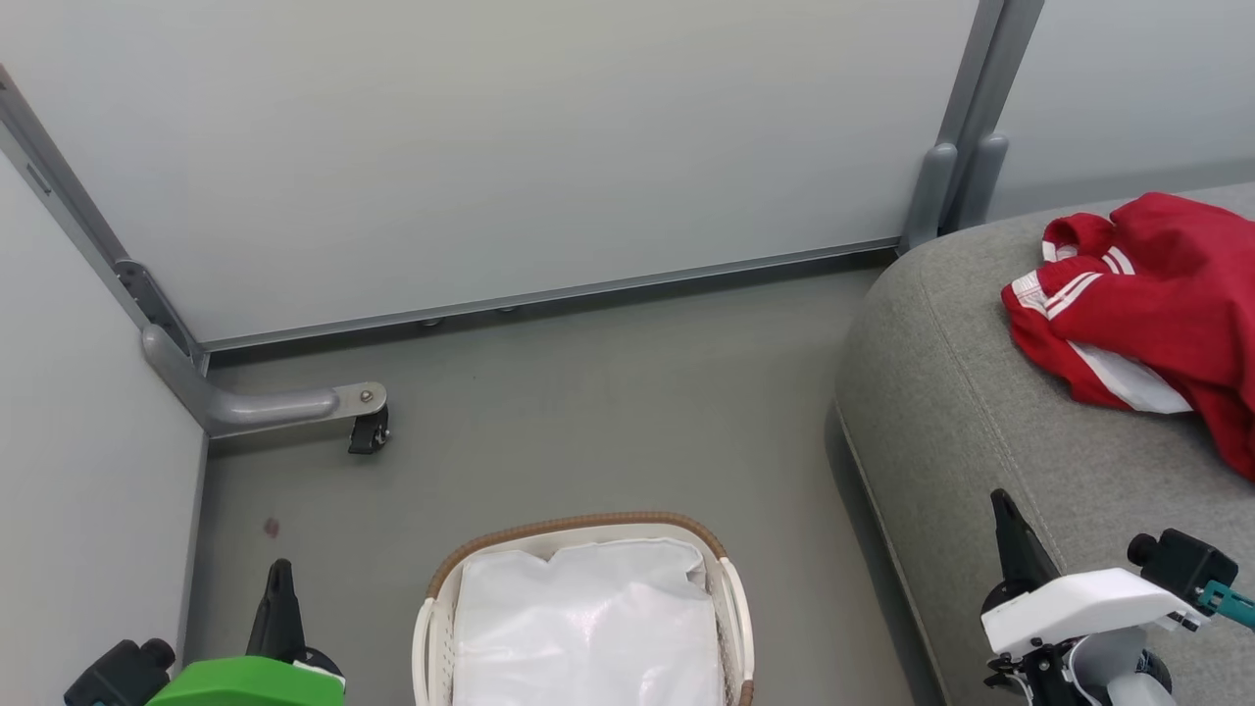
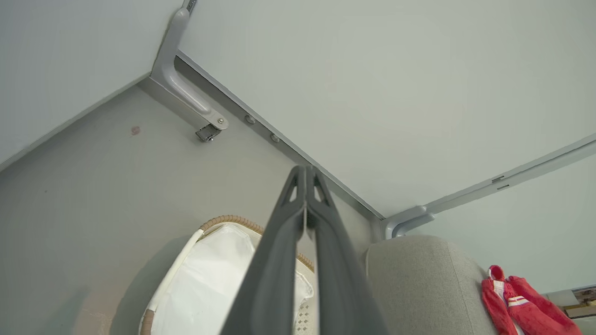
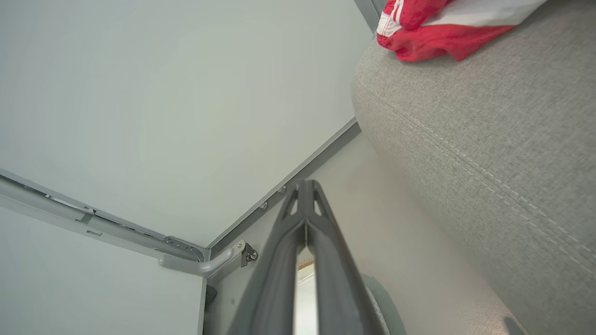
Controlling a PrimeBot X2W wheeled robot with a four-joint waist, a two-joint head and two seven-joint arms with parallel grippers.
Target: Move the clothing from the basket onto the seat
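Note:
Red clothing (image 1: pixel 1152 304) with white stripes lies crumpled on the grey seat (image 1: pixel 961 412) at the right; it also appears as the clothing (image 2: pixel 512 302) and the clothing (image 3: pixel 433 28) in the wrist views. The white basket (image 1: pixel 730 598) with a brown braided rim stands on the floor at bottom centre, its white liner (image 1: pixel 588 628) showing and no red fabric visible inside. My left gripper (image 1: pixel 279 574) is shut with nothing in it, left of the basket. My right gripper (image 1: pixel 1002 505) is shut and holds nothing, over the seat's front edge. The fingertips meet in both wrist views: left gripper (image 2: pixel 306 174), right gripper (image 3: pixel 305 186).
Pale partition walls (image 1: pixel 490 147) close off the back and left. A grey metal foot with a caster (image 1: pixel 368 431) juts onto the grey floor (image 1: pixel 588 431) at the left corner. A grey post (image 1: pixel 946 196) stands behind the seat's corner.

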